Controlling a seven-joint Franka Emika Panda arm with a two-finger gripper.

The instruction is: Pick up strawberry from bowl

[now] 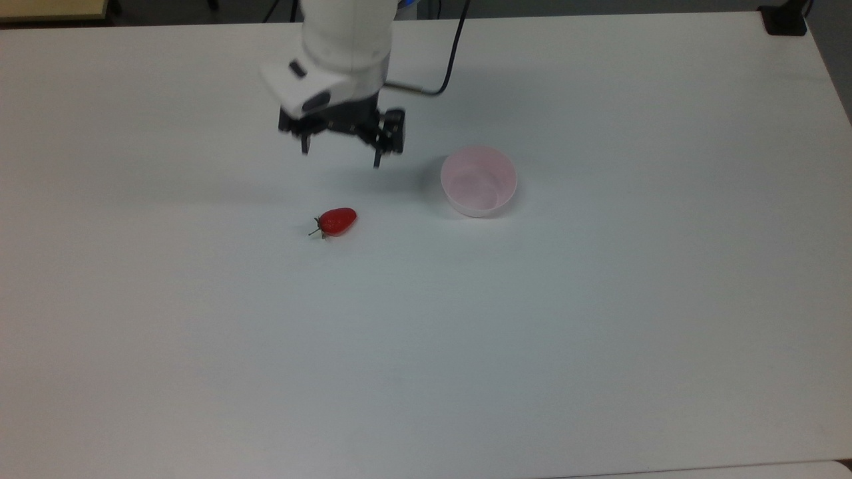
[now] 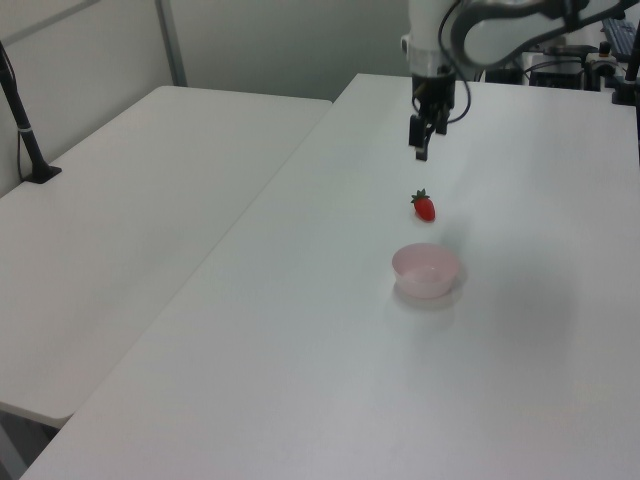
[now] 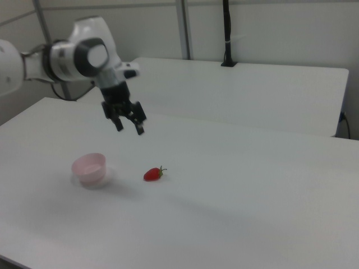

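Gripper (image 1: 341, 157) fingers spread wide, holding nothing. Glossy red strawberry (image 1: 337, 221) lies on its side on matte white table (image 1: 426, 346) below it; translucent pink round bowl (image 1: 478, 181) beside.

Bare table (image 1: 426, 346) surrounds the strawberry (image 1: 337, 221); the bowl (image 1: 478, 181) stands apart.

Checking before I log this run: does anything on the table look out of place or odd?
Nothing is spilled or damaged. The strawberry lies on its side on the bare table, apart from the upright, empty bowl. The gripper hangs open above the table, holding nothing.
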